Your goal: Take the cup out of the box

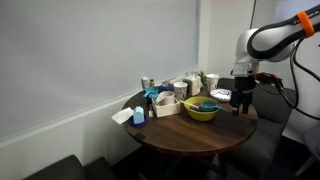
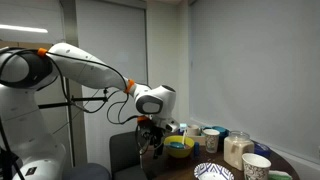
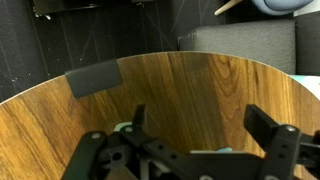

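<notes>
White Franka arm [image 2: 90,70] with orange trim reaching in from the left, black gripper [image 2: 150,140] pointing down just beside a yellow-green bowl [image 2: 180,149], pale containers [image 2: 238,150] clustered further right, patterned plate [image 2: 213,172] in the foreground.

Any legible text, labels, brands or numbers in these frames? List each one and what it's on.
None can be read in any view.
Whitish containers in an exterior view: any print is too small and blurred to read.
Tan box and white carton: no lettering can be made out.
Wrist view: wooden table with a dark patch, no writing visible.
</notes>
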